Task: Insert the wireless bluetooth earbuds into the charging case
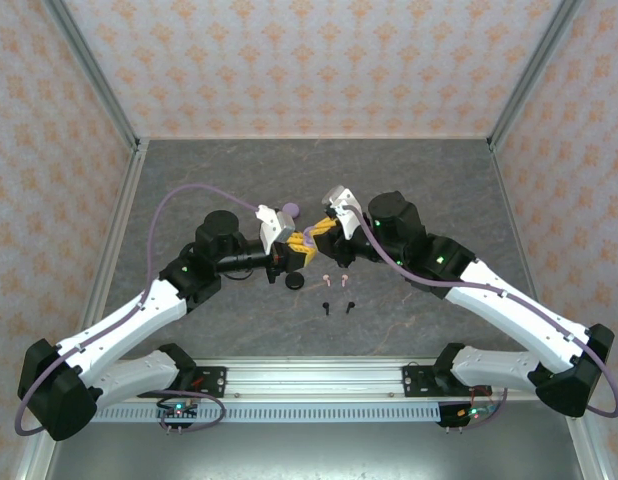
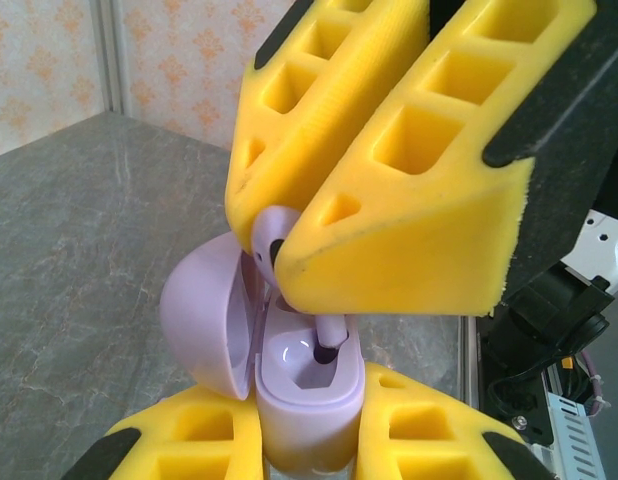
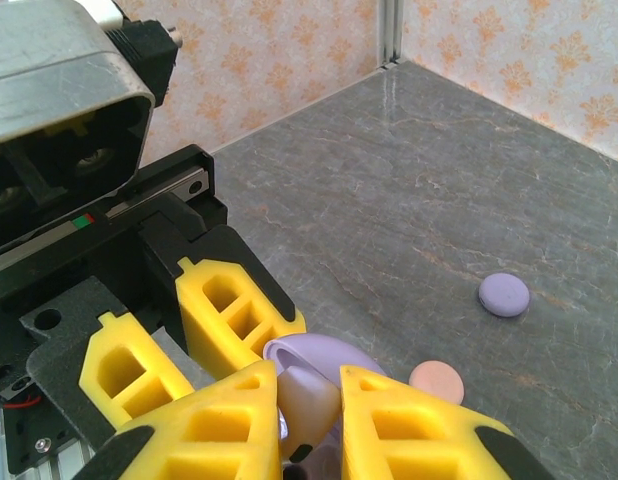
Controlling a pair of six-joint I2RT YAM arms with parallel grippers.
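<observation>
The lilac charging case [image 2: 307,395] stands upright with its lid [image 2: 204,320] swung open to the left, and my left gripper [image 2: 307,440] is shut on its body. From above, my right gripper [image 3: 309,420] is shut on a lilac earbud [image 3: 324,400]. That earbud's stem [image 2: 331,330] reaches down into the case's right socket, while the socket beside it looks vacant. In the top view the left gripper [image 1: 287,255] and right gripper [image 1: 317,236] meet at the table's middle. Two pink earbuds [image 1: 334,277] and two black earbuds [image 1: 339,306] lie loose just in front of them.
A lilac disc [image 3: 504,295] and a pink disc [image 3: 436,380] lie on the grey table beyond the grippers. A dark round piece [image 1: 297,283] sits under the left gripper. Patterned walls [image 1: 309,60] enclose the table, and a metal rail [image 1: 319,375] runs along the near edge.
</observation>
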